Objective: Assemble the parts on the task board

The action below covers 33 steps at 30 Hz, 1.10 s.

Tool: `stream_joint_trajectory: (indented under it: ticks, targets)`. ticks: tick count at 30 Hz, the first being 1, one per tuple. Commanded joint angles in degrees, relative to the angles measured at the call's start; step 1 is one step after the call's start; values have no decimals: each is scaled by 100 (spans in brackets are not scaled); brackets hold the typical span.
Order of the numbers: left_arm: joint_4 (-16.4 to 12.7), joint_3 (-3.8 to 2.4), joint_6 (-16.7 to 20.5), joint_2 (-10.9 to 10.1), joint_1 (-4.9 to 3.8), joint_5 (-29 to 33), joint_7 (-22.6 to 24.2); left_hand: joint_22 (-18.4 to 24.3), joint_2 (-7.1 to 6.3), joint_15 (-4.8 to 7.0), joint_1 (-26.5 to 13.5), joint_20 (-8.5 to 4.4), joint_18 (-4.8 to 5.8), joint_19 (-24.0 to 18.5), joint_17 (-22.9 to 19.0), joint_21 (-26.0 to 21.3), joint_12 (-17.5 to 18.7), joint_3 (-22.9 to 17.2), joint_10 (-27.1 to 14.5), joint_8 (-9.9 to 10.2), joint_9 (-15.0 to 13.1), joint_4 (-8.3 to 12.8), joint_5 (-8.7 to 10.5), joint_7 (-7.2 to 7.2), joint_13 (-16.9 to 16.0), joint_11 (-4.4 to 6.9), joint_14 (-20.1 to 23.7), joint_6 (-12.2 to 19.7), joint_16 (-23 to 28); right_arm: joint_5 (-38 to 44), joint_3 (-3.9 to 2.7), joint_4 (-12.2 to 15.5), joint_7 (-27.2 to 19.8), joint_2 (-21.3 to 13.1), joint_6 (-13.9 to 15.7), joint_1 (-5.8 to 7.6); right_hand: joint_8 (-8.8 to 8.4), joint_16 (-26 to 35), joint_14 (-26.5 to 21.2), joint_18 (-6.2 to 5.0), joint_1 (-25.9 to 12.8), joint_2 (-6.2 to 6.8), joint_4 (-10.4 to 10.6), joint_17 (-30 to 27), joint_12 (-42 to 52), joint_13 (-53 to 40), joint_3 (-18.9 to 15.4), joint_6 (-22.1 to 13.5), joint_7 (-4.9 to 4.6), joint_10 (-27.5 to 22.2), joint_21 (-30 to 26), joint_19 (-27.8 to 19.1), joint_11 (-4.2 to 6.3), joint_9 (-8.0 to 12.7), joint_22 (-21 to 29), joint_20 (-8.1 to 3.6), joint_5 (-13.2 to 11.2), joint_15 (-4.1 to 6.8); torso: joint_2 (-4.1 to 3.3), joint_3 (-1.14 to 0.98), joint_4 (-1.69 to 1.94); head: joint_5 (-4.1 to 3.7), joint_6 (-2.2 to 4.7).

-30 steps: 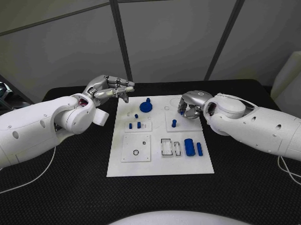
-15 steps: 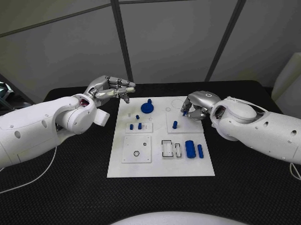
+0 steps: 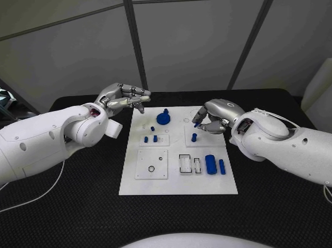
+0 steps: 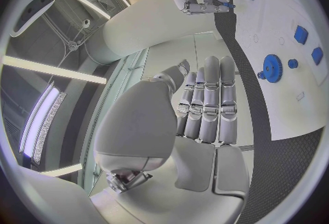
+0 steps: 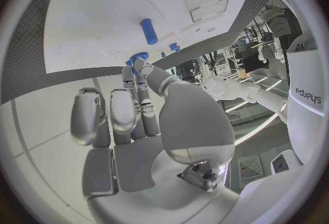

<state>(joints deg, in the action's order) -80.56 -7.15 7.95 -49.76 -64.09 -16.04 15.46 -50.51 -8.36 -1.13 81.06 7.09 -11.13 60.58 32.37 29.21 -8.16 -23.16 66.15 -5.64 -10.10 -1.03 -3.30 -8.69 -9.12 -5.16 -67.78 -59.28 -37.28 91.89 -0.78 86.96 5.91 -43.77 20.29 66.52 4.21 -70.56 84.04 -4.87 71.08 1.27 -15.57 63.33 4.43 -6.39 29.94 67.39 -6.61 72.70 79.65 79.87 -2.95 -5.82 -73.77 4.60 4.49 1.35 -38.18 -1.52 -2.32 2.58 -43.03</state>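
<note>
The white task board (image 3: 178, 178) lies in the middle of the black table. On it are a blue gear (image 3: 162, 118), small blue pegs (image 3: 155, 138), a single blue peg (image 3: 194, 137), a blue cylinder (image 3: 210, 164) and a blue bar (image 3: 221, 165). My right hand (image 3: 212, 116) hovers over the board's far right part and pinches a small blue part (image 4: 231, 5) at its fingertips. My left hand (image 3: 125, 98) hangs above the table by the board's far left corner, holding nothing, its fingers (image 4: 209, 98) stretched side by side. The gear (image 4: 272, 65) also appears in the left wrist view.
White inset plates with a ring-shaped hole (image 3: 150, 168) and rectangular slots (image 3: 184, 163) occupy the board's near half. Black table (image 3: 76, 196) surrounds the board. Grey wall panels stand behind the table's far edge.
My right hand has risen and turned a little toward the board's far side, and a small blue part now sits at its fingertips. The left hand has stayed put.
</note>
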Motion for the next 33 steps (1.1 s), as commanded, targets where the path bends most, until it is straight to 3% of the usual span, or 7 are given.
stream_joint_trajectory:
  ticks: [1,5,10,13,18,24,33]
  targets:
    - [12,-6,-75,28,-8,41,95,6,45,-6,-27,0,77,-43,-8,-30,6,15,10,24,-9,22,-2,-27,-6,-30,37,-11,22,-161,-7,197,-120,69,144,11,20,-16,151,117,-47,-4,11,8,-24,3,19,40,6,34,35,39,2,-9,-6,4,3,37,-3,1,16,96,-30]
    - [44,-6,-81,63,-8,59,98,10,46,-7,-28,1,77,-46,-11,-37,6,16,10,25,-10,22,-1,-27,-9,-31,41,-10,29,-175,-7,402,-158,239,64,10,14,-21,152,117,-51,-5,16,9,-33,6,31,39,6,33,37,39,2,-9,-9,4,14,38,-5,-3,1,262,-77]
    - [94,-6,-72,129,-9,110,106,10,46,-7,-28,1,77,-46,-11,-37,6,16,10,25,-10,22,-1,-27,-9,-31,41,-10,29,-182,15,443,-187,555,-132,9,8,-20,151,116,-49,-7,18,4,-40,8,43,36,6,31,36,36,2,-8,-6,3,23,39,-2,12,19,370,-124]
    - [119,-6,-64,176,-10,124,113,13,48,-8,-29,2,77,-48,-13,-43,7,16,9,26,-10,23,-1,-26,-10,-31,43,-10,34,-166,105,401,-202,736,-256,4,4,-16,149,114,-48,-7,18,-4,-46,10,51,34,5,29,31,30,1,-7,3,3,28,39,-1,8,25,456,-157]
    - [132,-6,-50,211,-12,131,123,15,48,-9,-30,3,77,-49,-15,-46,7,17,8,27,-10,23,0,-26,-11,-31,45,-9,38,-113,189,284,-190,944,-416,-23,-1,-16,148,114,-47,-9,20,-7,-50,12,60,31,4,28,33,31,0,-7,0,3,32,39,-5,10,6,570,-207]
    - [147,-7,-28,252,-13,145,140,19,51,-10,-32,4,78,-52,-17,-54,8,18,6,28,-11,22,0,-25,-14,-32,50,-9,45,40,307,117,-119,1165,-608,-91,-3,-16,148,113,-49,-11,22,-9,-54,13,64,29,2,26,29,27,-1,-7,6,2,34,38,-6,2,8,651,-249]
    - [152,-7,-4,268,-14,157,163,20,51,-10,-32,4,78,-52,-18,-54,8,18,6,28,-11,22,0,-25,-14,-32,50,-9,45,232,349,-35,-22,1289,-742,-162,-10,-14,146,114,-52,-13,26,-15,-61,17,74,24,-1,20,31,27,-5,-6,3,3,39,37,-2,6,9,704,-304]
